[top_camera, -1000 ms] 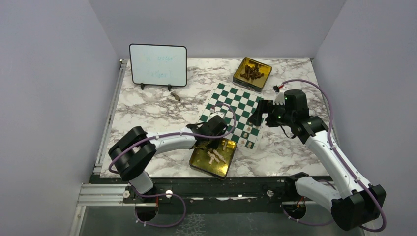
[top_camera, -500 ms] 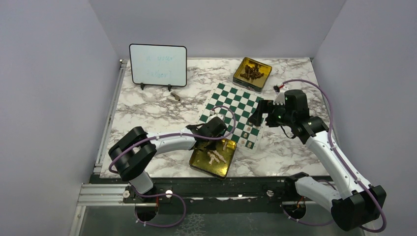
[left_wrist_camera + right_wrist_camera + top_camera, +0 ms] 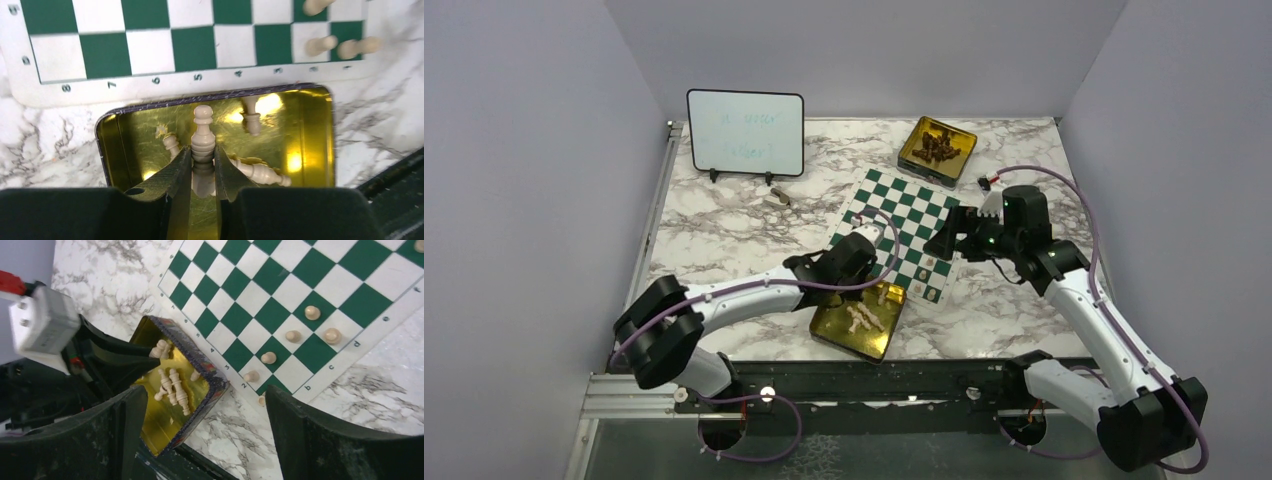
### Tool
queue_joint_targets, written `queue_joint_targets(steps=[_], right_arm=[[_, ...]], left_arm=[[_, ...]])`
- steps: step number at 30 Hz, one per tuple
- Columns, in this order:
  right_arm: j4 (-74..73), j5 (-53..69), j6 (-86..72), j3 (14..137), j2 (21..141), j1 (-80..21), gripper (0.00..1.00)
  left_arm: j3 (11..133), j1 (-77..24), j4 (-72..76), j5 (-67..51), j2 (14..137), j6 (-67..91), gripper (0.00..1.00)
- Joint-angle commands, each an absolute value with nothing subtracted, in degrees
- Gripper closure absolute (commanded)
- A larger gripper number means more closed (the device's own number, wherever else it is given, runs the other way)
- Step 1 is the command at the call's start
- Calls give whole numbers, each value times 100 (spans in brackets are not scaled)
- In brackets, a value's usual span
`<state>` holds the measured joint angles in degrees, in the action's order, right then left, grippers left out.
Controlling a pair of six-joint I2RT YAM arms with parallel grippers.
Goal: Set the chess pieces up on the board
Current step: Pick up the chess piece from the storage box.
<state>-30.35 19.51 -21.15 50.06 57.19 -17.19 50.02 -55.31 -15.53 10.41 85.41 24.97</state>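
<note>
Left tool [image 3: 203, 159] sits closed on a tiny pale cream chess piece [image 3: 203, 131]. Its black jaws pinch the piece's lower body, so the knobbed head sticks out past the tips. I see it over the near square gold tin [image 3: 315, 140], which rests on the white marble tabletop [image 3: 724, 225] just beside the numbered edge of the flat dark green and white chessboard [image 3: 150, 47]. More loose cream pieces [image 3: 260, 172] lie on their sides on the tin's floor.

By the board's right edge I have the right tool [image 3: 204, 390] hanging with its jaws spread wide and nothing between them. From its wrist view I count five standing cream pieces [image 3: 293, 335] on squares in the corner of the board nearest the tin. One more [image 3: 261, 400] sits at the very border, and I cannot tell its footing.

Beyond the board's far side, a second gold tin [image 3: 964, 140] holds dark brown pieces [image 3: 934, 148]. A black-framed whiteboard [image 3: 745, 133] stands at the far left of the tabletop.
</note>
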Motion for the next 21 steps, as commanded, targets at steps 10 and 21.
queue_joint_targets(steps=[10, 21], right_arm=[[-1334, 4450, -2899, 4204, 6230, -1714, 47], [-436, 5236, -3435, 3920, 6669, -1964, 48]], left_arm=[[4166, -5572, 279, -486, 6938, 1279, 83], [3993, -5572, 659, -1087, 6686, 955, 83]])
